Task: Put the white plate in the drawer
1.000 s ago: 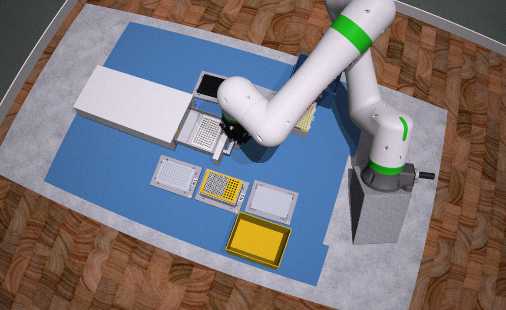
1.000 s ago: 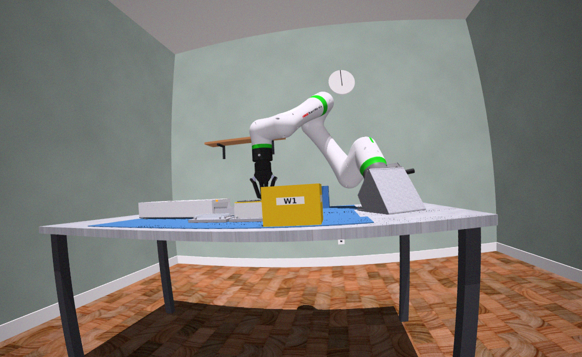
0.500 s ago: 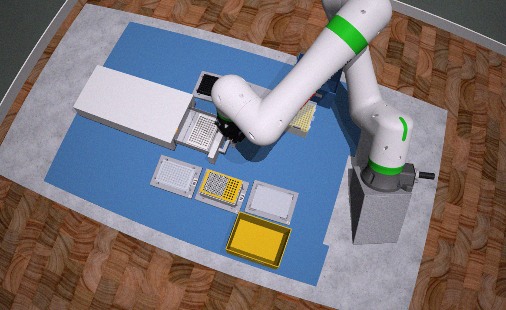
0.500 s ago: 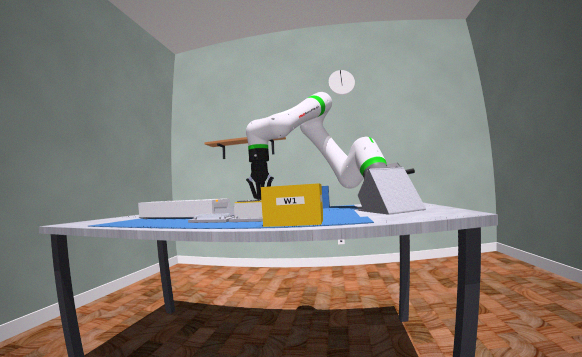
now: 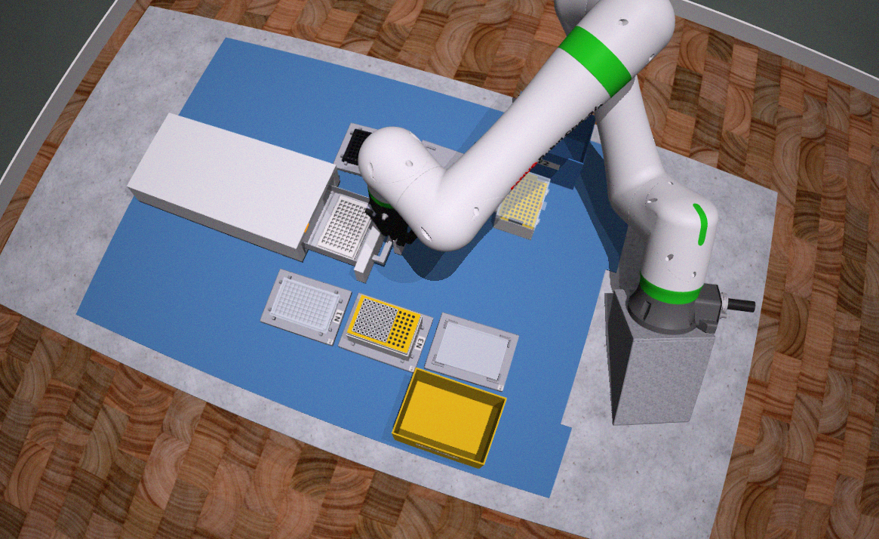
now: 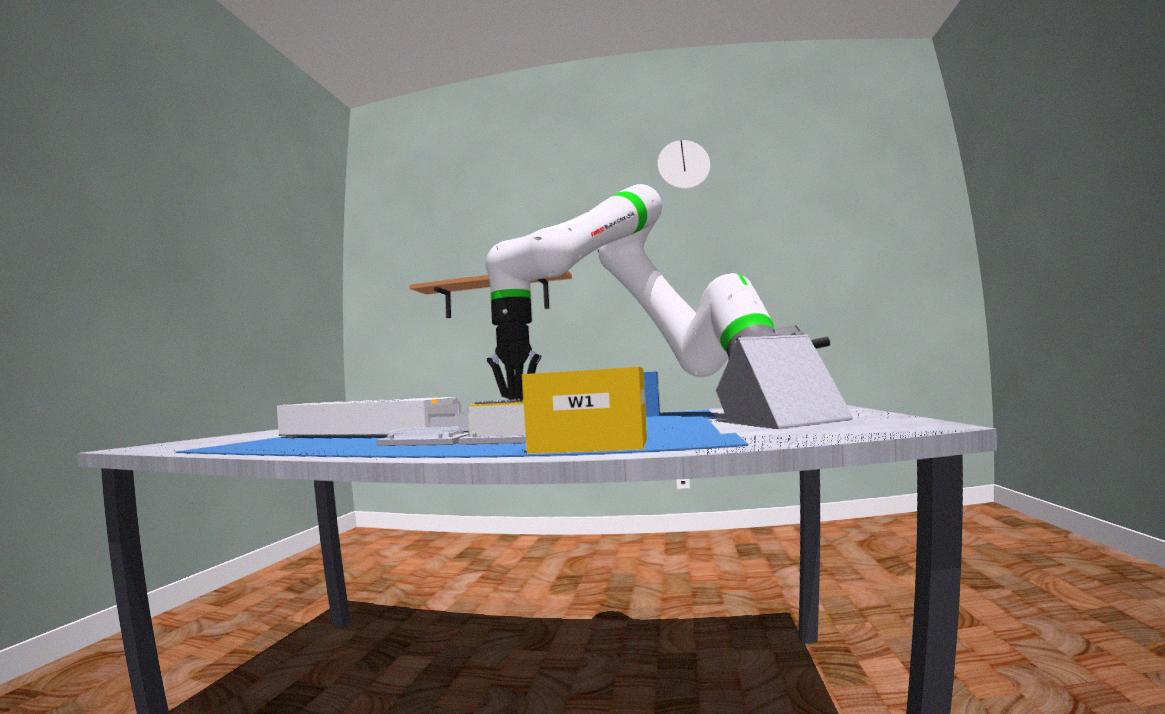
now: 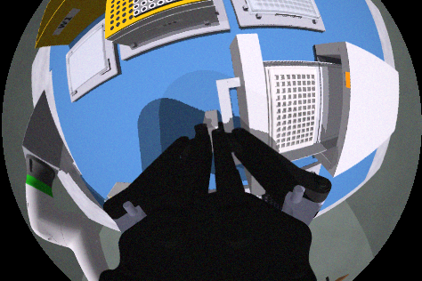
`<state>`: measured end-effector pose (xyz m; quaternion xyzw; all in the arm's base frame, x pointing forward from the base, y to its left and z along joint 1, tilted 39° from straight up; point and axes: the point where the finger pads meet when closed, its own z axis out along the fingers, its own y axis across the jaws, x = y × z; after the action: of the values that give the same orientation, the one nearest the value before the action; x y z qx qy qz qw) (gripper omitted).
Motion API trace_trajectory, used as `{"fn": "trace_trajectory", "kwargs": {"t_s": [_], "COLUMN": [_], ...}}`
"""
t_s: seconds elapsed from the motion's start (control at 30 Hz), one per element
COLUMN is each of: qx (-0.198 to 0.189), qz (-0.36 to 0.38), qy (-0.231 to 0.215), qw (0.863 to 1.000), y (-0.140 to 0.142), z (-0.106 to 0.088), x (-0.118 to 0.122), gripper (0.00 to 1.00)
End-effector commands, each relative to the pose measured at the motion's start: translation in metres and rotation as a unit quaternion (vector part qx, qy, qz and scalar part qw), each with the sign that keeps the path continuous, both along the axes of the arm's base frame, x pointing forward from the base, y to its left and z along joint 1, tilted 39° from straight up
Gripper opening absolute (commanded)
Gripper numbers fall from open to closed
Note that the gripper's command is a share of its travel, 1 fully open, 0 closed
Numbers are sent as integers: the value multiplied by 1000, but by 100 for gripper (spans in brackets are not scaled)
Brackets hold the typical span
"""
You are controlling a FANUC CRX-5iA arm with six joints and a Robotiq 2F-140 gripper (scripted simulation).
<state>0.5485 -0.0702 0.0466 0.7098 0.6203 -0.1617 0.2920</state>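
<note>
Fingers: clenched tip to tip, nothing between them; hanging straight down on the arm-base side of the drawer front, just beside the bar handle; contact with the bar not certain from these views.

White plate: already in the drawer of the cooler CD, no lid, wells up, flat on the floor as far as can be seen; seating inside the ribs too small to tell.

Plate's long axis: across the drawer, running from the far edge of the bench toward its near edge; short axis along the drawer's travel.

Plate from fingers: toward the bench's left edge, beyond the drawer front, low in the tray.

Drawer: partly out, pointing toward the right edge where the arm's base stands.

Lamp: amber on the housing's face beside the opening, so judged not yet shut.

Step in hand: judged to be the closing push, placement done.

Next move: a straight shove on the drawer front toward the left edge, square to the plate's long axis, carried on until the lamp goes dark.

Risk: an off-centre push at the handle's end, skewing the drawer or sliding the housing; a jolt shifting the plate off its ribs.

Neighbours: tip box and yellow bin toward the near edge, well apart from the push line.
</note>
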Motion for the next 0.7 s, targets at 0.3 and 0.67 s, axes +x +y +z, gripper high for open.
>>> {"fn": "trace_trajectory", "kwargs": {"t_s": [0.3, 0.67], "qx": [0, 0], "qz": [0, 0], "qy": [0, 0], "qw": [1000, 1000], "y": [-1, -1], "z": [3, 6], "x": [14, 27], "gripper": [0, 0]}}
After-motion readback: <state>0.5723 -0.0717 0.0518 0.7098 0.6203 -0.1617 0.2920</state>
